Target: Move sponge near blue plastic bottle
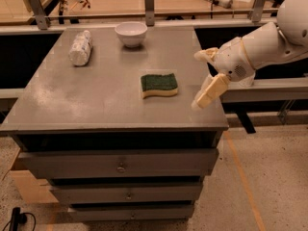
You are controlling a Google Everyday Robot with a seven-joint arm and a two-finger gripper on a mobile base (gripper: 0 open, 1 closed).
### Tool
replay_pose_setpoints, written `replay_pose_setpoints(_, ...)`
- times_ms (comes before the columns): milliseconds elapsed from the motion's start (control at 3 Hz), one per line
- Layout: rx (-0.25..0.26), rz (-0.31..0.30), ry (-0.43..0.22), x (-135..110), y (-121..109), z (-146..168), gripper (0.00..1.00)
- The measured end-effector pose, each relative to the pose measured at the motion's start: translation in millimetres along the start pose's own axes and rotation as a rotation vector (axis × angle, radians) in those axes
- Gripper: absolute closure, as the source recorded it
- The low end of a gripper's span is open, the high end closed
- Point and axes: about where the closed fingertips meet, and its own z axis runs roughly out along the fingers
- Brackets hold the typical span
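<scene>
The sponge (159,84), dark green on top over yellow foam, lies flat right of the middle of the grey cabinet top (96,95). The blue plastic bottle (80,47), pale with a crinkly wrapper, lies on its side at the far left of the top. My gripper (198,80) hangs over the right edge of the top, a short way right of the sponge and apart from it. It is open and empty, with one finger (210,91) low toward me and the other one higher, behind it.
A white bowl (131,33) stands at the back middle of the top, right of the bottle. Drawers (120,165) fill the cabinet front. A workbench with metal posts (149,4) and tools runs behind. Bare floor lies to the right.
</scene>
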Motion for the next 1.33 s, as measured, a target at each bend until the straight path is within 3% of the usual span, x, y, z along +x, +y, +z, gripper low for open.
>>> replay_pose_setpoints(333, -0.020, 0.031, -0.035, 9, -19, 22, 0.10)
replay_pose_setpoints(1333, -0.085, 0.052, -0.097, 7, -54, 84, 0.10)
